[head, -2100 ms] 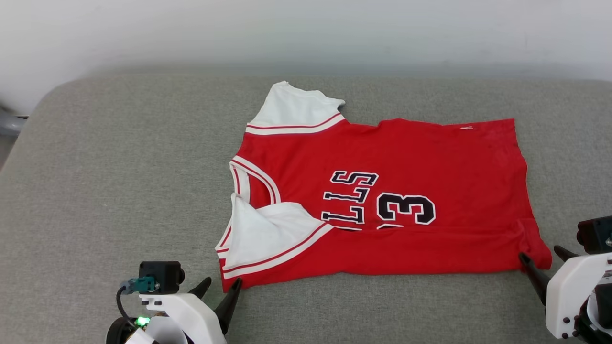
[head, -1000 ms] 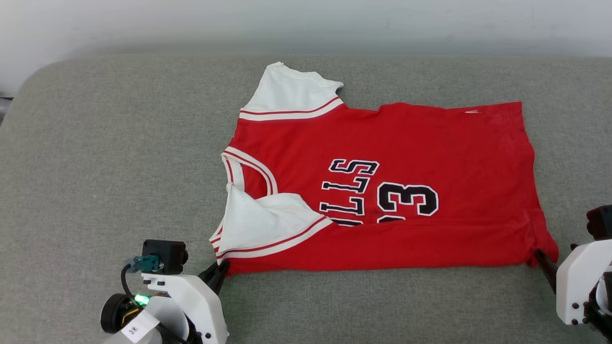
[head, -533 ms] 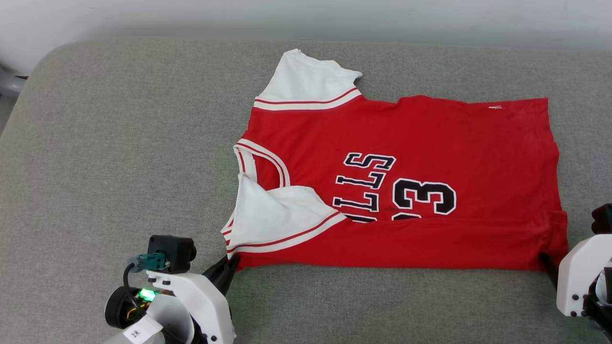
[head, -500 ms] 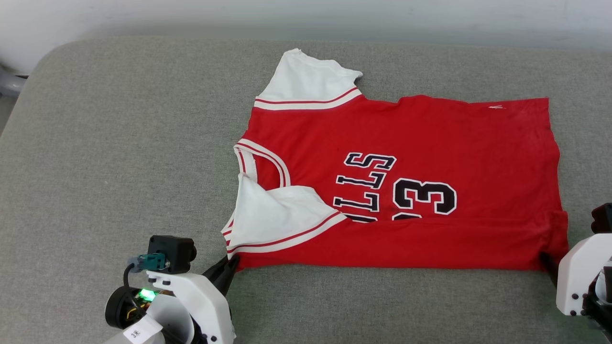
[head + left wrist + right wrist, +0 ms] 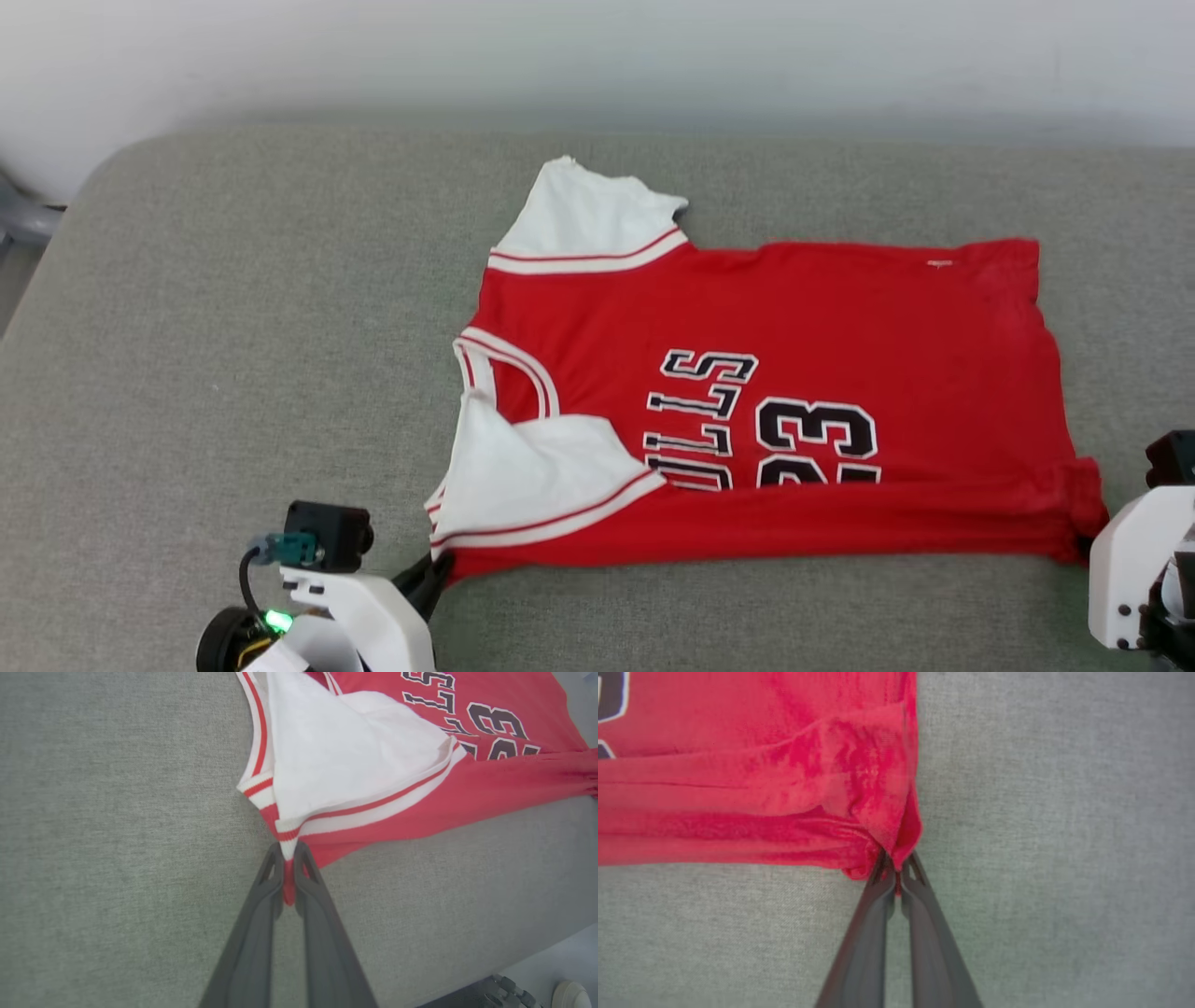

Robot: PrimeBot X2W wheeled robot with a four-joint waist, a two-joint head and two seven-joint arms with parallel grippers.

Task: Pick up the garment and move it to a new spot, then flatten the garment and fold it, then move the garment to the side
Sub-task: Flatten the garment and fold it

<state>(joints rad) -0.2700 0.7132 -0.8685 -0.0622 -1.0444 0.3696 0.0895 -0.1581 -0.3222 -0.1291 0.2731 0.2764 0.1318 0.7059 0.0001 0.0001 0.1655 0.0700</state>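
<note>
Two grippers work at the near edge, each pinching a near corner of the garment point(image 5: 803, 317). The left gripper point(image 5: 288, 853) has its dark fingers almost together on the red-and-white striped trim at the shoulder corner, with a sliver of cloth between them. The right gripper point(image 5: 898, 862) is clamped on the bunched red hem corner. In the head view its fingertips are mostly tucked behind the cloth, and both arms' white housings are cut off by the frame.

The garment lies sideways on a grey cushion point(image 5: 233, 355), neck toward the robot's left and hem toward its right. Its near long edge is folded up over the front, so the fold hides the lower part of the black lettering point(image 5: 700, 420) and of the number point(image 5: 817, 434). The near white sleeve point(image 5: 532, 476) is turned inward over the collar. The far sleeve point(image 5: 588, 215) sticks out flat toward the back. A small white mark point(image 5: 938, 264) near the far hem corner is too small to read.

The cushion is woven grey fabric with a rounded far-left corner, and a pale wall point(image 5: 597, 56) stands behind it. A grey shape point(image 5: 23, 219) at the left edge is cut off and cannot be identified. In the left wrist view, past the cushion's edge, the toe of a white shoe point(image 5: 572, 995) shows on pale floor.
</note>
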